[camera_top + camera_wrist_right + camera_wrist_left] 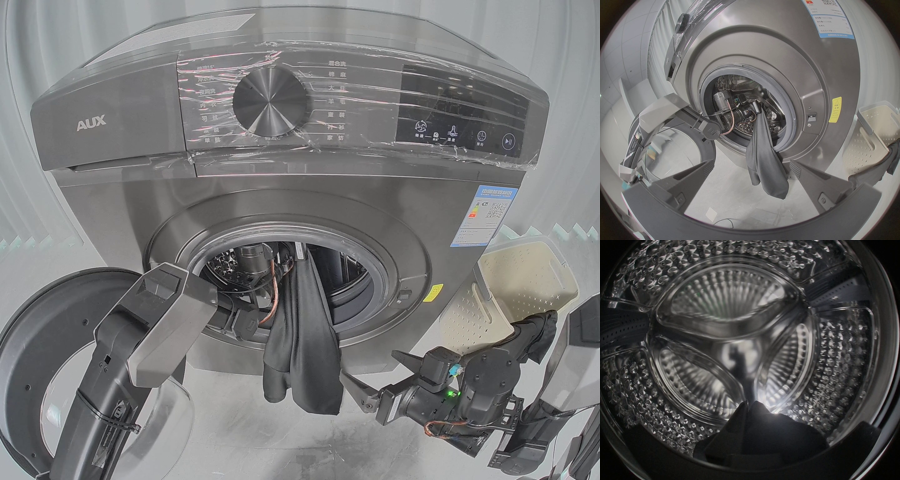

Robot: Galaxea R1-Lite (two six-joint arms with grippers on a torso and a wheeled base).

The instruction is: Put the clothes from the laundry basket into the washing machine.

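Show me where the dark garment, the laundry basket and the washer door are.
dark garment (306, 337), head view, middle of the hanging cloth.
laundry basket (475, 312), head view, perforated side wall.
washer door (31, 331), head view, dark inner frame.

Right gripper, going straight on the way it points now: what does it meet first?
Most likely the dark garment hanging out of the washing machine; the open right gripper points at its lower half, though depth is unclear.
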